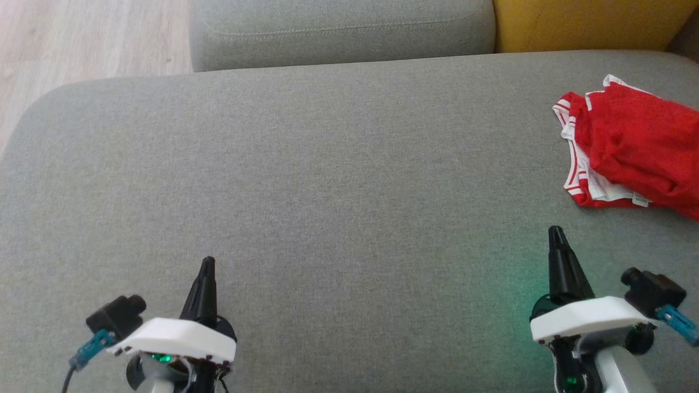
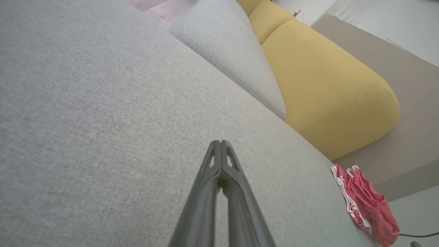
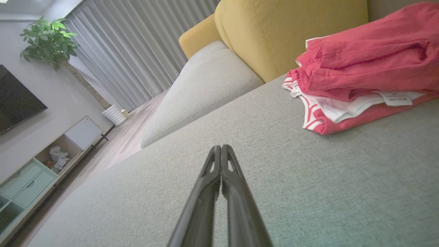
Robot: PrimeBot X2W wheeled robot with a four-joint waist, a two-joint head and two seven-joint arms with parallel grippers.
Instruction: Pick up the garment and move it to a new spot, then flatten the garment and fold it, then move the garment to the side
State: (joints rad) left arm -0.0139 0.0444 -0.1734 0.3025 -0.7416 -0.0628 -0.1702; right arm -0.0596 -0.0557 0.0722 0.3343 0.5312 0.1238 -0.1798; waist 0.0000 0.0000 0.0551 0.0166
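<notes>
The garment (image 1: 633, 147) is a red piece with white stripes and trim, lying folded in a loose bundle at the far right of the grey sofa seat (image 1: 327, 180). It also shows in the left wrist view as the garment (image 2: 367, 206) at lower right, and in the right wrist view as the garment (image 3: 363, 65) at upper right. My right gripper (image 1: 556, 232) is shut and empty, a short way in front of the garment. My left gripper (image 1: 208, 263) is shut and empty at the lower left, far from it. Both wrist views show the fingertips (image 2: 221, 142) (image 3: 221, 147) pressed together.
A grey back cushion (image 1: 338, 27) and a yellow cushion (image 1: 584, 22) line the seat's far edge. Wooden floor (image 1: 82, 38) lies beyond the seat's left end. The right wrist view shows curtains (image 3: 137, 44), a plant (image 3: 48, 41) and a low cabinet (image 3: 37, 171) across the room.
</notes>
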